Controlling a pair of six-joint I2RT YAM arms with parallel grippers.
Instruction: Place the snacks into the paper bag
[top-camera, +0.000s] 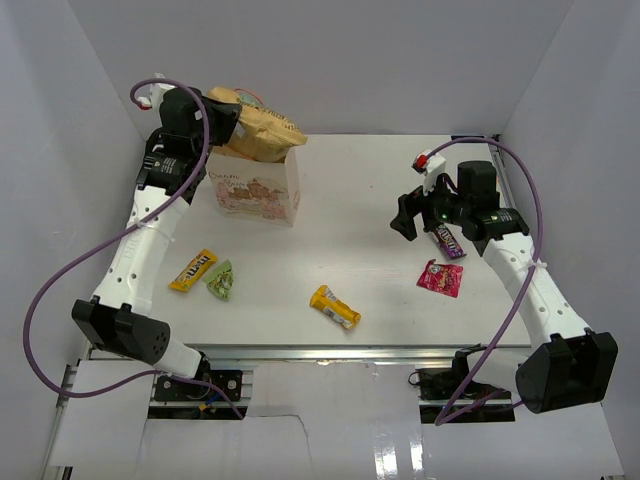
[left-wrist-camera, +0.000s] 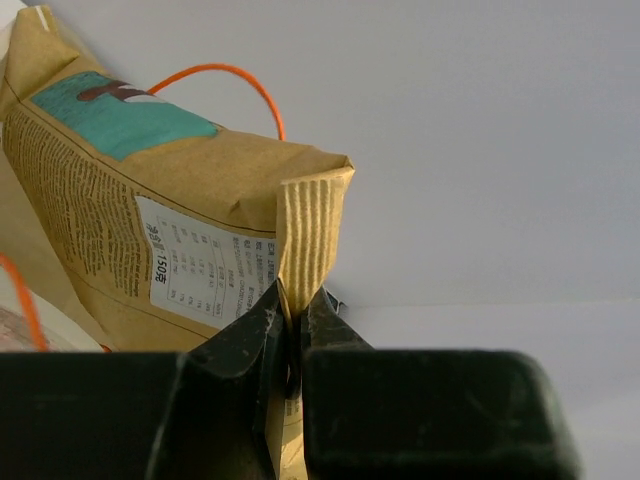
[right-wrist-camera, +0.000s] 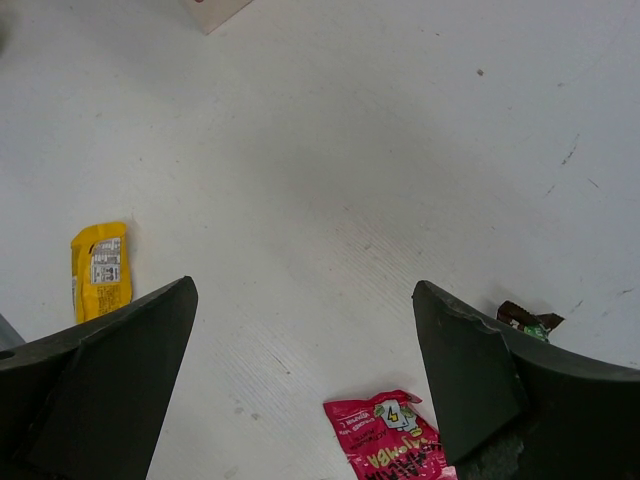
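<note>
Six snacks (top-camera: 335, 307), seemingly; one paper bag (top-camera: 255, 190)

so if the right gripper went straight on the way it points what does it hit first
Most likely the table: the open right gripper points down at a bare patch. The red-pink pouch sits off that line, though depth is unclear.

Legible on the white label (left-wrist-camera: 205, 268) of the large gold chip bag (left-wrist-camera: 190, 170), centre left of the left wrist view: "150" plus one unclear character, other print too fine. On the red-pink pouch (right-wrist-camera: 388, 440), bottom centre of the right wrist view: what looks like a "4" in a small badge, other lettering illegible. Script on the paper bag (top-camera: 255, 190), upper left of the top view, too blurred to read.
</note>
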